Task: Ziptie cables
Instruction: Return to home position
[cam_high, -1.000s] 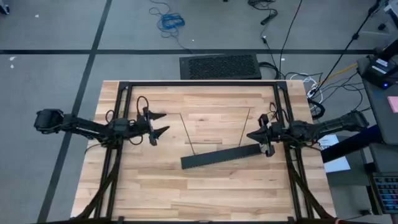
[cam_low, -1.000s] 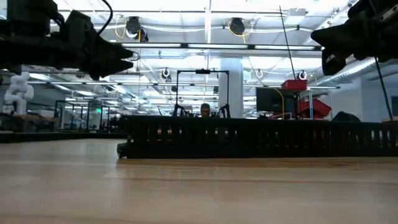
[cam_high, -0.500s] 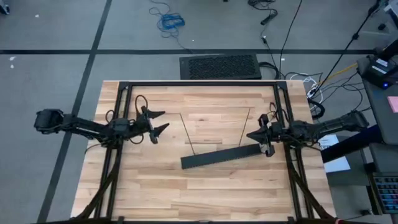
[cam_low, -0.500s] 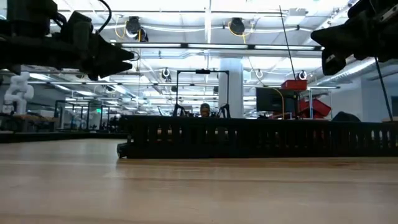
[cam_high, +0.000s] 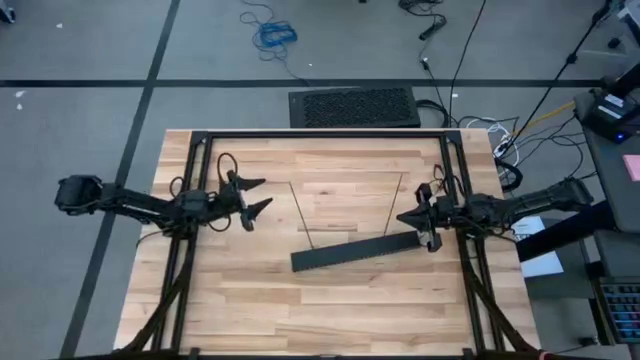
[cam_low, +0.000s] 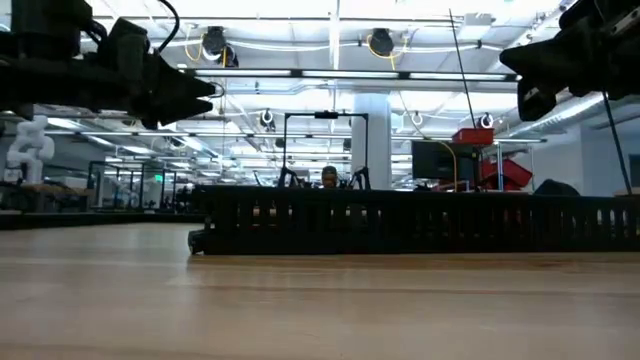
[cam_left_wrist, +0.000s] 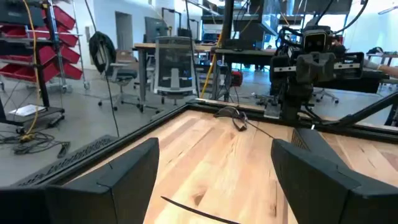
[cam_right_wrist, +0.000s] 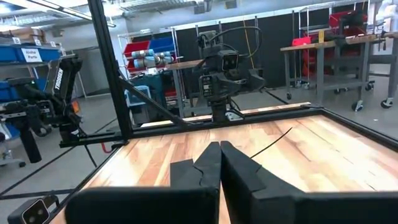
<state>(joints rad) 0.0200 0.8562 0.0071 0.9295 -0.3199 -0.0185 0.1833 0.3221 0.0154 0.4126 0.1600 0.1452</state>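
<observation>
Both arms were raised above the table (cam_high: 330, 310), one at each side, neither carrying anything. Left gripper (cam_high: 254, 197) had its fingers spread wide and empty; the left wrist view showed bare wood between them. Right gripper (cam_high: 403, 218) had its fingers pressed together with nothing between them, confirmed in the right wrist view. The black slotted bar (cam_high: 360, 250) lay flat between the two arms and on the near side of both. Its long axis ran left to right with a slight skew, the right end a little farther back. That right end sat just beside and below the right gripper's tip, while the left end was well apart from the left gripper, so the right arm was the nearer one. No multicoloured cables showed in any view; judged to be shut inside the bar, unconfirmed. Thin dark strips (cam_high: 299, 208), taken for the zipties, lay loose on the wood on the far side of the bar, between the grippers. Judgement: for the retreat to home, each arm draws outward to its own side, away from the bar. Only the right gripper passes close to it, and it looked clear of the bar's top in the low view.
</observation>
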